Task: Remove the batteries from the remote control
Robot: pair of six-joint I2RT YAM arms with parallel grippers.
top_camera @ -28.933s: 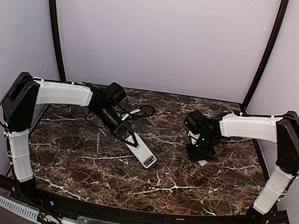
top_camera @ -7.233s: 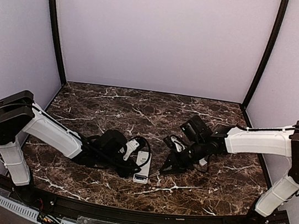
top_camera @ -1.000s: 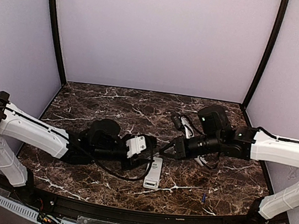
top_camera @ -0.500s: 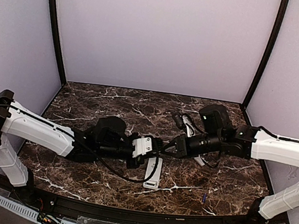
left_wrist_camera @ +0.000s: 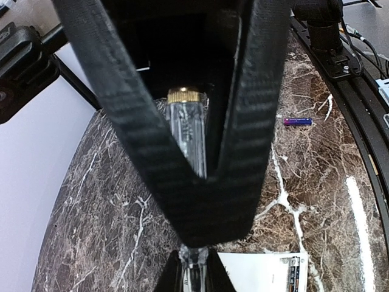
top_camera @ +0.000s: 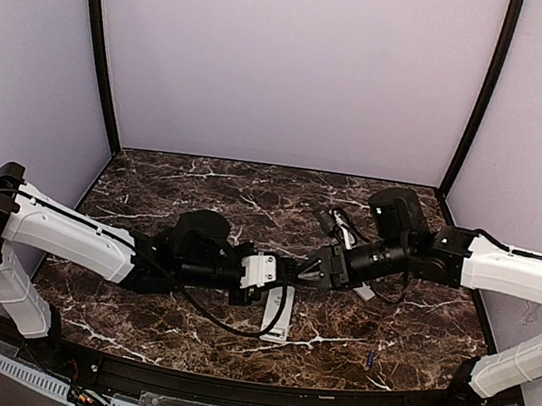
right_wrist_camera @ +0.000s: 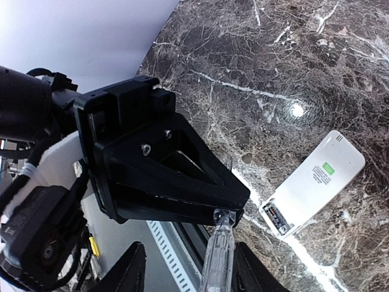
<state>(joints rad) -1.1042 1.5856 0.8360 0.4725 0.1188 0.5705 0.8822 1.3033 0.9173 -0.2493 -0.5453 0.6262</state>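
Left gripper (left_wrist_camera: 206,204) clamped on clear tool (left_wrist_camera: 187,131), remote control (right_wrist_camera: 313,182) lying close beneath

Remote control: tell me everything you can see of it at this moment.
The remote control is a slim white plastic bar with rounded corners, lying flat on the marble table, back up, showing a green mark and small print. The battery bay at one end is uncovered, with one battery inside. Nothing else appears to touch it.

White arm shells (top_camera: 74,236), black joints (top_camera: 200,239), looping black cable (top_camera: 223,328), ribbed black triangular fingers (left_wrist_camera: 246,115)
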